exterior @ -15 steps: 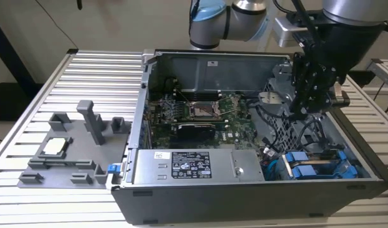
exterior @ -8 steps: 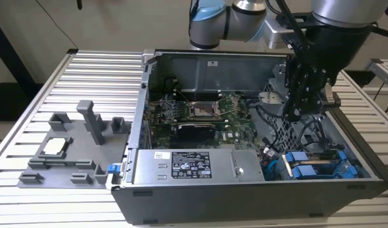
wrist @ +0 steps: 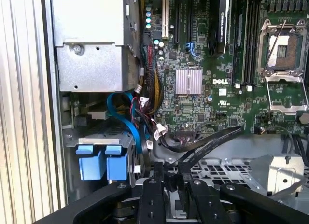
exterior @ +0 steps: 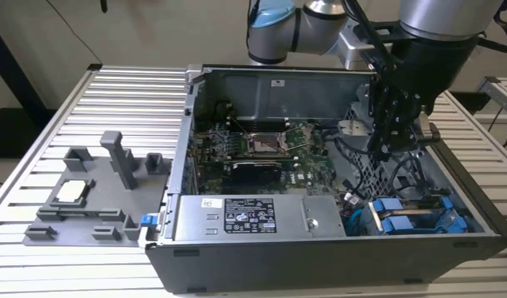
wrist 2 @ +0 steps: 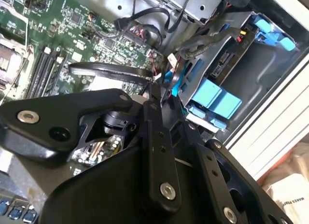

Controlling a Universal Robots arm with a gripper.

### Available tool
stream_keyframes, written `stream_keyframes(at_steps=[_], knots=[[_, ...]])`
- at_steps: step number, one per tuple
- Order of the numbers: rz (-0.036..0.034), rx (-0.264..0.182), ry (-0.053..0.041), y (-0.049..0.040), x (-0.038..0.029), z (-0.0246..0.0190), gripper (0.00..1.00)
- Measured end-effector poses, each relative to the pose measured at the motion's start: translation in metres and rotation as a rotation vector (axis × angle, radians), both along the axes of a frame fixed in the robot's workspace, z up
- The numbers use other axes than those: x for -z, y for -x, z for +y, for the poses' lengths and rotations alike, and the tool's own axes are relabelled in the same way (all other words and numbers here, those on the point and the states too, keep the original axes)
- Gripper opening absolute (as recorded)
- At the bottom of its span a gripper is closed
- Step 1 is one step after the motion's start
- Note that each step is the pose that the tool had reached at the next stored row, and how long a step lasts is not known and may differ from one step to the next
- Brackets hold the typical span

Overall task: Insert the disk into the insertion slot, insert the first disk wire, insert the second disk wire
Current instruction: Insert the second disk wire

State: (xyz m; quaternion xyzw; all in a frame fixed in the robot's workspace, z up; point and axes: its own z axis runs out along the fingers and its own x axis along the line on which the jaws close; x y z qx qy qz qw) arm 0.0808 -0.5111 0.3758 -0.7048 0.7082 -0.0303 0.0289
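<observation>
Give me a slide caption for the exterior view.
Robot hand hangs inside the open computer case, near the blue drive caddies.

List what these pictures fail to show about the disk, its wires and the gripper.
1. Body of the disk: first wrist view, buried in the insertion slot behind its blue tabs.
2. Ends of the blue wire: first wrist view, lost among other cables and behind the gripper.
3. What the gripper holds: exterior view, dark against dark cables, too small to tell.

Black gripper (wrist 2: pixel 153 96) in front, green motherboard (wrist 2: pixel 91 45) behind, blue caddy tabs (wrist 2: pixel 216 97) in grey insertion slot (wrist 2: pixel 253 77), perhaps seated
</observation>
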Motion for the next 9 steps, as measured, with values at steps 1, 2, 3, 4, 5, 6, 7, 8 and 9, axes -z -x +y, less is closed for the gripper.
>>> stream_keyframes(at_steps=[1,2,3,4,5,6,7,8,9], knots=[[0.0000,0.000,0.0000,0.0000,0.0000,0.0000,0.27],[0.0000,0.000,0.0001,0.0000,0.0000,0.0001,0.27],[-0.0002,0.000,0.0013,0.0000,0.0001,0.0001,0.27],[-0.0003,0.000,0.0051,0.0000,0.0001,0.0002,0.27],[-0.0005,0.000,0.0099,0.0000,0.0001,0.0001,0.27],[-0.0005,0.000,0.0124,0.0000,0.0002,0.0001,0.27],[-0.0005,0.000,0.0127,0.0000,0.0002,0.0000,0.27],[-0.0005,0.000,0.0129,0.0000,0.0002,0.0000,0.27],[-0.0006,0.000,0.0130,0.0000,0.0002,0.0000,0.27]])
